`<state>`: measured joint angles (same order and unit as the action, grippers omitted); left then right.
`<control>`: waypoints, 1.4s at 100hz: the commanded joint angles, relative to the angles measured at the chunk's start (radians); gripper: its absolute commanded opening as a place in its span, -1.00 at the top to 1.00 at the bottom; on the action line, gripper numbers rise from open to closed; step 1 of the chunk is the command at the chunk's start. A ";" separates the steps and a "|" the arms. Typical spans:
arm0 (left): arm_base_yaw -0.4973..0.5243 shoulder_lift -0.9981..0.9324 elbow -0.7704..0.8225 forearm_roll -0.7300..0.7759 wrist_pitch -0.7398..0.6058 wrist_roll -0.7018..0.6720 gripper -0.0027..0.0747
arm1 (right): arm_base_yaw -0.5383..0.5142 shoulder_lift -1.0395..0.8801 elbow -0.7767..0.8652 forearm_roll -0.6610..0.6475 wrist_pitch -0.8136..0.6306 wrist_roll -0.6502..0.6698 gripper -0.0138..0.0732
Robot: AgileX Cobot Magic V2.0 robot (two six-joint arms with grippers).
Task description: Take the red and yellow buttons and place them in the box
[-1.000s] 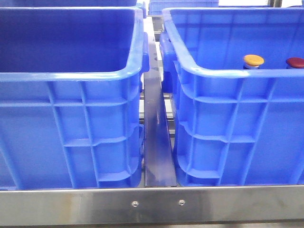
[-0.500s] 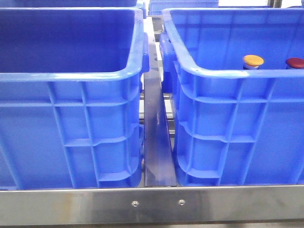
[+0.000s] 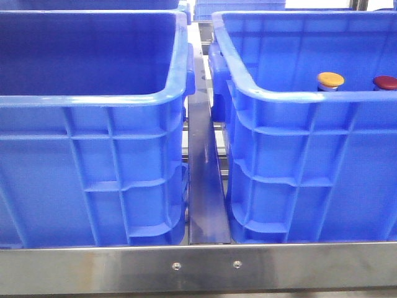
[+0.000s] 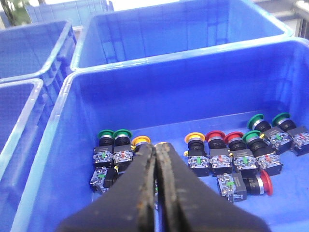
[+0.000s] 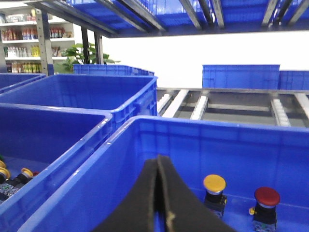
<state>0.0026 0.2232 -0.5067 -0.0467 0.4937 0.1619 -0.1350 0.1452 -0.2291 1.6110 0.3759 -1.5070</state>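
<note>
A yellow-orange button [image 3: 330, 79] and a dark red button [image 3: 386, 82] stand upright inside the right blue crate [image 3: 291, 93], caps just above its near rim. In the right wrist view the yellow button [image 5: 214, 184] and the red button [image 5: 266, 197] stand side by side on the crate floor. My right gripper [image 5: 159, 159] is shut and empty, above that crate, short of the buttons. My left gripper [image 4: 155, 146] is shut and empty over another crate [image 4: 58, 140] that holds several green, red and yellow buttons [image 4: 216, 145]. Neither gripper shows in the front view.
A second blue crate [image 3: 93, 99] stands at the left in the front view, its inside hidden. A metal rail [image 3: 205, 186] runs between the crates and a steel bar [image 3: 198, 267] crosses the front. More blue crates [image 5: 87, 92] and roller racks [image 5: 231, 106] lie beyond.
</note>
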 commanded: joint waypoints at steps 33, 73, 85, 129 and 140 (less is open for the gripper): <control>0.001 -0.080 0.029 -0.012 -0.080 -0.010 0.98 | 0.003 -0.070 0.000 0.028 0.024 -0.009 0.92; 0.001 -0.080 0.048 -0.012 -0.080 -0.010 0.98 | 0.003 -0.070 0.000 0.028 0.024 -0.009 0.92; 0.001 -0.080 0.048 -0.012 -0.080 -0.010 0.98 | 0.003 -0.070 0.000 0.028 0.024 -0.009 0.92; 0.017 -0.110 0.156 0.088 -0.270 -0.221 0.98 | 0.003 -0.070 0.000 0.028 0.024 -0.009 0.92; 0.032 -0.158 0.281 0.105 -0.421 -0.241 0.98 | 0.003 -0.070 0.000 0.028 0.024 -0.009 0.92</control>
<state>0.0259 0.0820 -0.2770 0.0346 0.2650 -0.0396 -0.1350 0.0640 -0.2028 1.6110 0.3939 -1.5077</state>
